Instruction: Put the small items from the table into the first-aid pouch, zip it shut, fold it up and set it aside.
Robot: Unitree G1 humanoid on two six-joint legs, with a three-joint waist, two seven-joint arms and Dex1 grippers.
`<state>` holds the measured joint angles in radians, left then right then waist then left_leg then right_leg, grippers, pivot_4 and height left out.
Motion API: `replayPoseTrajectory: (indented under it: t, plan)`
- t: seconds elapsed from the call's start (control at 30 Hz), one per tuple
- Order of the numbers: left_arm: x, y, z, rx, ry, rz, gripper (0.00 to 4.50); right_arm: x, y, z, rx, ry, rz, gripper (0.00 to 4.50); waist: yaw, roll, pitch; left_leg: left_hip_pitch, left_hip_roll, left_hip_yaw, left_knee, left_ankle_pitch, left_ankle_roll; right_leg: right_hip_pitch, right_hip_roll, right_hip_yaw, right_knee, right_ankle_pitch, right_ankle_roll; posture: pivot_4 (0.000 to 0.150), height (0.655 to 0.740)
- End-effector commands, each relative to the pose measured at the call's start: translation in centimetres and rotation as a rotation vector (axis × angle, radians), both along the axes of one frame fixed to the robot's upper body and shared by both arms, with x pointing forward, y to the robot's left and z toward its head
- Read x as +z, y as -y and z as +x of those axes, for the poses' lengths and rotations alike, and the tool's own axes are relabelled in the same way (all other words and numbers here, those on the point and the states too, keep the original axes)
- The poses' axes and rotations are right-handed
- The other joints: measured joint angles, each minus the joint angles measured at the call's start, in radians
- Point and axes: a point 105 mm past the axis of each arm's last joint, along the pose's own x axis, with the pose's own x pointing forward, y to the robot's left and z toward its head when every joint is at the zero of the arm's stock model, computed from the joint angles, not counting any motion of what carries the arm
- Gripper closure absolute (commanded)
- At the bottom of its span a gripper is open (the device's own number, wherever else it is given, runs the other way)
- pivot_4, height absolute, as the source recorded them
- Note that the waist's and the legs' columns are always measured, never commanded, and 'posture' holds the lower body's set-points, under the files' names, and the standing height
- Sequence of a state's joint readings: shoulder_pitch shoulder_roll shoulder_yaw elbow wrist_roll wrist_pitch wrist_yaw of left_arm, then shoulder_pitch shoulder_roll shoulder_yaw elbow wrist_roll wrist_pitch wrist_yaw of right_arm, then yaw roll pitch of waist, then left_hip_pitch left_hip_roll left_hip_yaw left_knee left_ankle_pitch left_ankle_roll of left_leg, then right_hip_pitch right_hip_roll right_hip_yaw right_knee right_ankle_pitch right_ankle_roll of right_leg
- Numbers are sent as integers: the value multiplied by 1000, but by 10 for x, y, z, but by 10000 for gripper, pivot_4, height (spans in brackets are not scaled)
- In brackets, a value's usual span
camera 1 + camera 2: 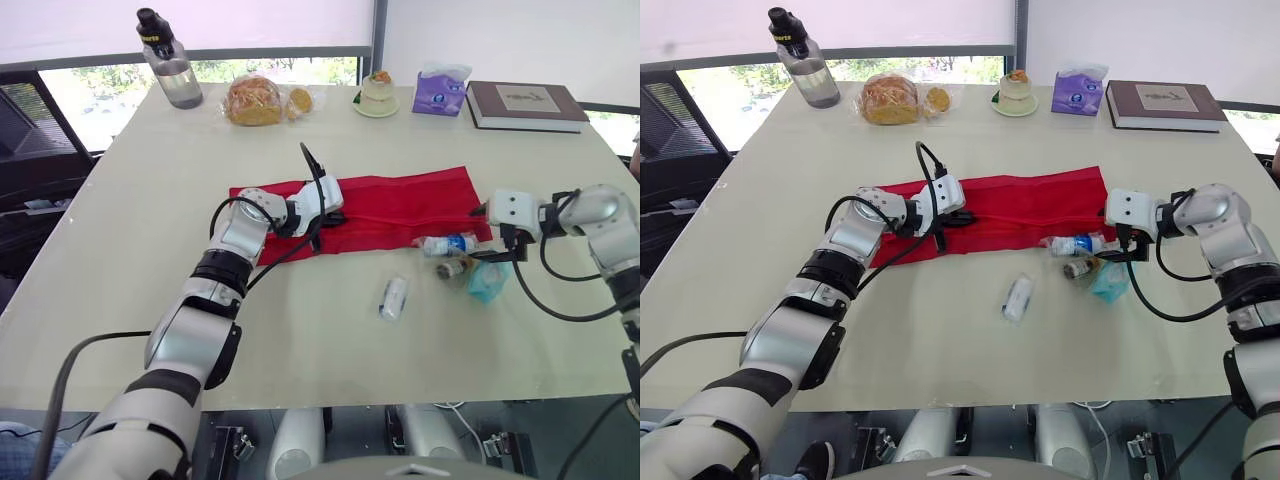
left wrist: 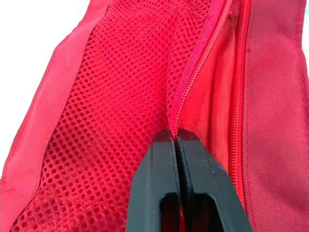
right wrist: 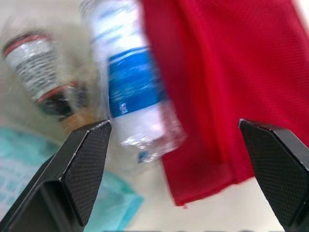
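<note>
Starts on the left: clamps the left gripper on the pouch, black fingers pressed together on the zip edge right beside the mesh. Looks like lifting the mouth open for loading. Finds the pouch spread flat across the middle of the table, unfolded and unzipped at that end. Soft, floppy cloth by the look of it, light, no stiffness, likely to sag wherever it goes unheld. Best taken on the zip tape, the firmest strip, exactly as gripped now.

Moving right, counts 4 small items loose on the table, none loaded yet. First the tube, alone in front of the pouch, well apart from the rest. Light and probably prone to rolling, so calls for a pinch across its middle.

Then the roll, white and blue in clear wrap, touching the pouch's near right corner. Probably light and slippery, so wants a squeeze across the waist, not the ends. Just in front, the vial. Possibly glass, so go gently. Beside it, the teal packet, thin and flat, hard to get under, better nipped at a raised edge.

Far right: hangs the right gripper over the roll, fingers spread wide, nothing in them.
</note>
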<state>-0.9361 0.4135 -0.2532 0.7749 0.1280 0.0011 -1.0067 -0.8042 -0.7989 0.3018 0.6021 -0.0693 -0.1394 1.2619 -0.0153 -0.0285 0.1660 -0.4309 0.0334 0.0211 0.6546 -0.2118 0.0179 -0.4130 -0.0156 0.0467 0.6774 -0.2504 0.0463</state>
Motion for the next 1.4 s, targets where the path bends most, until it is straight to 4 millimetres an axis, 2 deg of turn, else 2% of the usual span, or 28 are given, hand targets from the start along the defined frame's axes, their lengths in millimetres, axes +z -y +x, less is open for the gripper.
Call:
replayPoseTrajectory:
  t: [0.03,0.17,0.2,0.33,0.43,0.53,0.6,0.77,0.83,0.93,1.03,1.1,1.27,1.4]
  plan:
    - [12,1,2,-1,49,-10,44807,3,-6,3,49,3,-33,0,-1,0,0,0,0,0,0,0,0,0,0,0,0,0,0,1500,7400]
    - [11,0,2,2,49,-11,44807,-3,-13,0,83,-66,-40,0,-1,0,0,0,0,0,0,0,0,0,0,0,1,0,0,1500,7400]
    - [11,0,2,3,49,-11,44997,-4,-13,0,87,-68,-45,2550,-1,0,0,0,0,0,0,0,0,0,0,0,1,0,0,1500,7400]
    - [12,1,2,5,50,-13,45000,-3,-12,3,77,-71,-62,16373,-1,0,0,0,0,0,0,0,0,0,0,0,1,0,0,1500,7400]
    - [12,2,2,3,50,-16,45000,-1,-9,7,58,-60,-60,32098,-1,1,0,0,0,0,0,0,0,0,0,0,1,0,0,1500,7400]
    - [11,4,2,0,50,-17,45000,4,-7,11,19,-50,-35,44609,-1,1,0,0,0,0,0,0,0,0,0,0,1,0,0,1500,7400]
    - [11,4,2,-2,50,-18,45000,8,-7,12,-1,-54,-7,44609,0,1,0,0,0,0,0,0,0,0,0,0,1,0,0,1500,7400]
    - [14,10,0,-28,59,-36,45000,37,-16,10,-43,-42,134,44609,0,2,1,0,0,0,0,0,0,0,0,0,1,0,0,1500,7400]
    - [16,15,-1,-43,56,-52,45000,45,-22,5,-13,15,124,44609,1,2,2,0,0,-1,0,0,0,0,0,0,1,0,0,1500,7400]
    - [18,23,-3,-64,47,-72,45000,39,-25,-3,-25,51,-15,44609,5,3,2,-1,0,-1,0,0,0,0,0,-1,1,0,0,1500,7400]
    - [18,30,-4,-77,38,-80,45000,36,-25,-11,-128,22,-85,44609,5,3,2,-1,-1,-1,0,0,0,0,-1,-1,1,0,0,1500,7400]
    - [16,33,-4,-82,34,-73,45000,37,-36,-12,-199,4,-51,44609,3,3,2,-1,-1,-1,1,0,0,0,-1,-1,1,0,0,1500,7400]
    - [17,48,-6,-112,29,-85,45000,28,-60,-31,-276,-134,32,44609,2,3,2,-1,-1,-2,1,0,0,0,0,-1,2,0,0,1500,7400]
    - [19,63,-10,-145,28,-94,45000,19,-61,-33,-350,-166,11,44609,6,3,2,-1,-1,-2,1,0,0,0,-1,-2,1,0,0,1500,7400]
